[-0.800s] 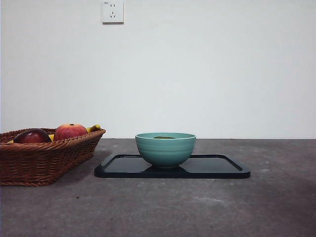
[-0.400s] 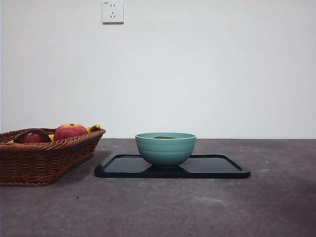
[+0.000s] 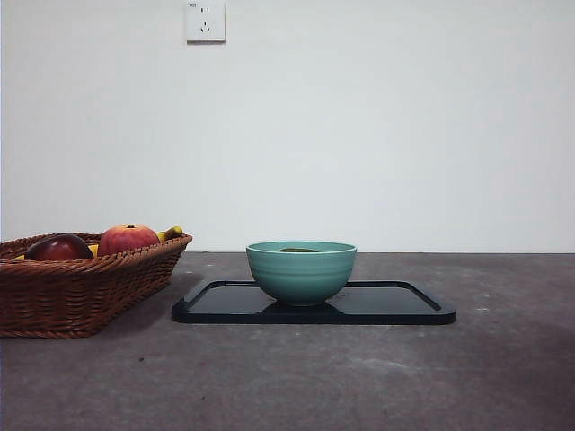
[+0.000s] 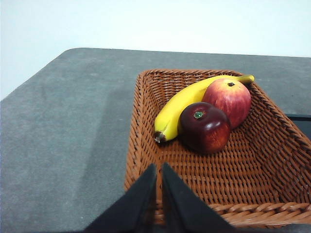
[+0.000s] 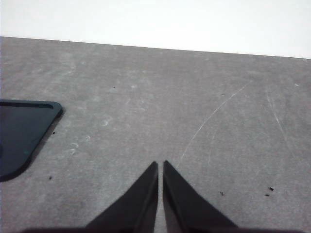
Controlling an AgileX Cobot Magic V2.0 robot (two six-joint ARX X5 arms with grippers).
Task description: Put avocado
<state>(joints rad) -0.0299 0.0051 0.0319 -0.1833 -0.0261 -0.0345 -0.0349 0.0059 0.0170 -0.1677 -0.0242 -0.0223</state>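
With the avocado (image 3: 299,250) already sitting in the bowl (image 3: 301,272), you look finished. Both your left gripper (image 4: 159,167), over the basket (image 4: 146,121), and your right gripper (image 5: 160,165), beside the tray (image 5: 19,131), are pinched closed and empty.

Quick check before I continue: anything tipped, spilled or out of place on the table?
Nothing stands out. The teal bowl sits upright on the black tray, a dark green sliver, seemingly the avocado, showing at its rim. The wicker basket holds its fruit neatly.
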